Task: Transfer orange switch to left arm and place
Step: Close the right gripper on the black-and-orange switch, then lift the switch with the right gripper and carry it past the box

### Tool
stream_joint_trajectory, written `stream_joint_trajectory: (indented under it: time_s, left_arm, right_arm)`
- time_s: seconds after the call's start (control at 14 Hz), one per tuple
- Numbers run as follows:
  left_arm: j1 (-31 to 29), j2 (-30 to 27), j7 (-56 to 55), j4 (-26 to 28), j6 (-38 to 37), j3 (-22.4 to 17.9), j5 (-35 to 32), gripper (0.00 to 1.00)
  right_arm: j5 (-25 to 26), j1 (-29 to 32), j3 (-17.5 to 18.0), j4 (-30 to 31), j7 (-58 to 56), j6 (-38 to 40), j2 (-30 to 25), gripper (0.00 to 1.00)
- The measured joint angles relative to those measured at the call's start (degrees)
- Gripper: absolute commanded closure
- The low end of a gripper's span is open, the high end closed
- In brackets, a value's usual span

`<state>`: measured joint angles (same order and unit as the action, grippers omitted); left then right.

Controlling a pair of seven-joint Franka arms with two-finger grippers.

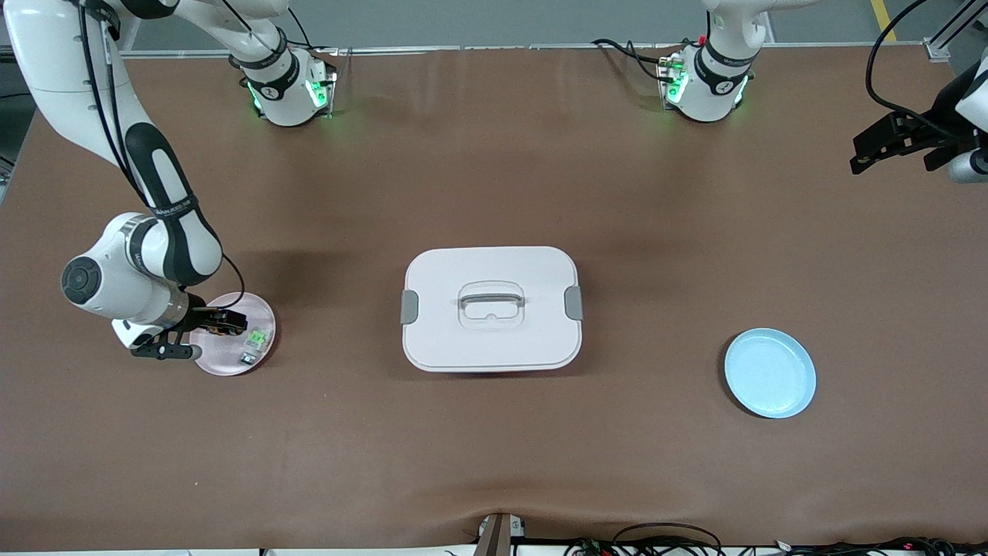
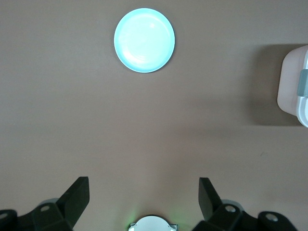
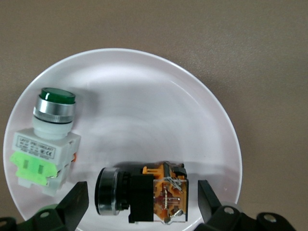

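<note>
Right gripper (image 3: 139, 204) spread wide, astride orange switch (image 3: 142, 195) in pink plate (image 3: 144, 86), lower frame; switch axis crosswise. Left gripper (image 2: 144, 199) waits, released.

A: How's the light?
B: Even and bright from overhead. The box (image 1: 491, 309) throws a soft shadow on the brown surface (image 1: 494, 448), toward 6 o'clock.
A: Any glare?
B: Mild sheen on the blue plate (image 2: 144, 40) and the white plate (image 3: 144, 96). Green lamps glow at both arm bases.
A: Sharpness?
B: The switches are crisp; claw fingers (image 3: 72, 204) slightly soft.
</note>
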<state>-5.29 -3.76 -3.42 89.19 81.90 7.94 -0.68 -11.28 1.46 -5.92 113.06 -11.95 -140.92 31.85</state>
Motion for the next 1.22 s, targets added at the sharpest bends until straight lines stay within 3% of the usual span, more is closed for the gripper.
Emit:
stream_joint_trajectory:
  time_s: [0.14, 0.5, 0.64, 0.93, 1.22]
  left_arm:
    - [0.00, -0.11, 0.00, 0.21, -0.01, 0.04, 0.00, 0.00]
    - [0.00, -0.63, 0.00, 0.89, -0.01, 0.04, 0.00, 0.00]
    - [0.00, -0.67, 0.00, 0.94, -0.01, 0.04, 0.00, 0.00]
    - [0.00, -0.68, 0.00, 0.97, -0.01, 0.05, 0.00, 0.00]
    - [0.01, -0.69, 0.00, 0.99, -0.01, 0.07, 0.00, 0.00]
  right_arm:
    - [0.00, 0.00, 0.00, 0.00, -0.01, 0.04, 0.07, 0.97]
    - [-0.02, 0.01, -0.02, -0.12, 0.00, 0.59, 0.05, 1.00]
    - [-0.20, 0.01, 0.00, -1.15, 0.11, 4.28, 0.01, 1.00]
    - [-5.11, 0.31, -0.06, -7.67, 3.11, 20.96, -1.70, 1.00]
    - [-6.16, -0.03, 0.71, -14.90, 17.35, 38.27, -6.04, 1.00]
